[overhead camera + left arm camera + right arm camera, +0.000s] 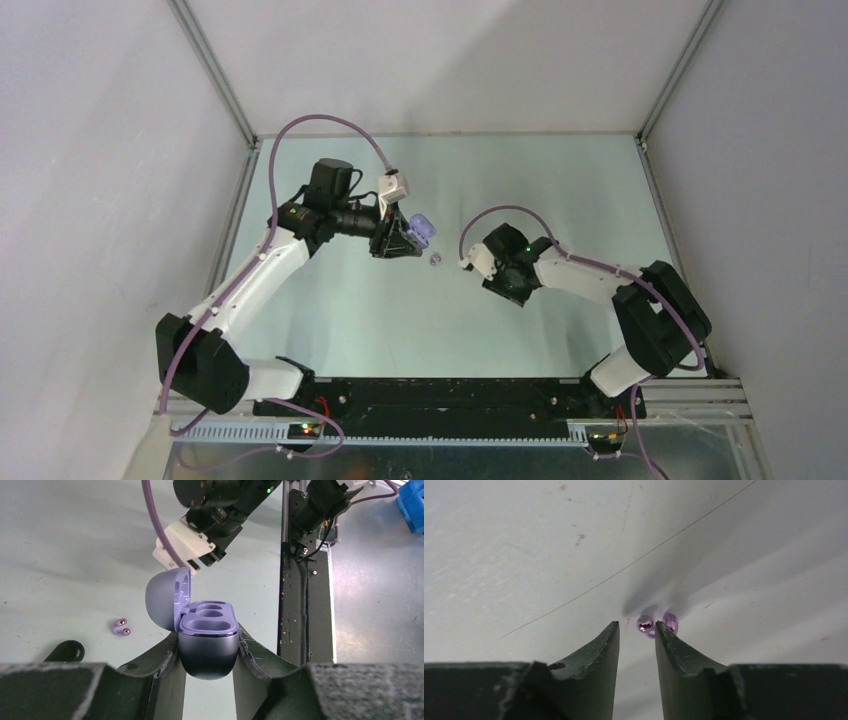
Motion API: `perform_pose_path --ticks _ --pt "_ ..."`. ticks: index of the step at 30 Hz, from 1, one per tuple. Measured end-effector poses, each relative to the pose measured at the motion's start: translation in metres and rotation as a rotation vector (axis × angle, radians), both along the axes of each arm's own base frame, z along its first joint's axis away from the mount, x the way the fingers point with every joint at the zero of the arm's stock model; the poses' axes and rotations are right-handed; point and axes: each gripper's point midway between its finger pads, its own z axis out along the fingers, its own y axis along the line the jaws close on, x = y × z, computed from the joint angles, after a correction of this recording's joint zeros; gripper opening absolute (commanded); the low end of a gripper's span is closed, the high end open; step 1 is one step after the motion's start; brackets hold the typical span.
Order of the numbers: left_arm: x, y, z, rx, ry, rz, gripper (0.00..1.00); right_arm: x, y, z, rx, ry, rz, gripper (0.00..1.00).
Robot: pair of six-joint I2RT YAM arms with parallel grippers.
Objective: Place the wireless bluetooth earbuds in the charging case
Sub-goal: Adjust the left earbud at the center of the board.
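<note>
Left gripper (207,639) clamped on the charging case (208,652), one finger each side of the dark rounded lower body. Case upright, lifted off the table (560,190), lid (166,598) swung open and standing to the left in the left wrist view. Lilac inner tray faces up, both wells (210,613) bare.

Wireless bluetooth earbuds (656,624) lie on the table, not in the case. They show as two small glossy pink-lilac beads touching side by side; could be one piece with two bulbs, too small to tell. In the top view they sit between the two grippers, just below-right of the held case (423,228) and just left of the right gripper (465,262).

Right gripper (636,630) low over the table, jaws apart with a narrow gap, nothing between them. Earbuds are past the tips, off-centre toward the right-hand finger (664,642) in the right wrist view, but well clear of its tip. Buds not gripped.

From the left wrist the earbuds (122,627) are on the table left of the case, with the right gripper (200,562) beyond the lid
</note>
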Motion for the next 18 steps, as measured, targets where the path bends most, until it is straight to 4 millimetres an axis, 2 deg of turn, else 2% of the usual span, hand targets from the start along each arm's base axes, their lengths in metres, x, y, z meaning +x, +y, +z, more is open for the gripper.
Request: perform_pose_path --ticks 3,7,10,12,15,18 --pt "0.0 0.0 0.0 -0.001 -0.001 0.0 0.0 -0.004 0.003 0.011 0.076 0.018 0.001 0.53" --pt "0.0 0.0 0.0 -0.001 -0.001 -0.001 0.0 0.001 0.0 0.047 0.197 -0.041 0.026 0.66" --pt "0.0 0.0 0.0 -0.001 -0.001 -0.001 0.0 0.01 -0.01 0.074 0.25 -0.138 0.1 0.63" --pt "0.0 0.0 0.0 -0.001 -0.001 -0.001 0.0 0.012 -0.02 0.085 0.257 -0.211 0.166 0.6" --pt "0.0 0.0 0.0 -0.001 -0.001 -0.001 0.0 0.006 -0.033 0.085 0.241 -0.283 0.278 0.57" --pt "0.0 0.0 0.0 -0.001 -0.002 0.0 0.0 -0.005 -0.037 0.071 0.222 -0.302 0.405 0.53"
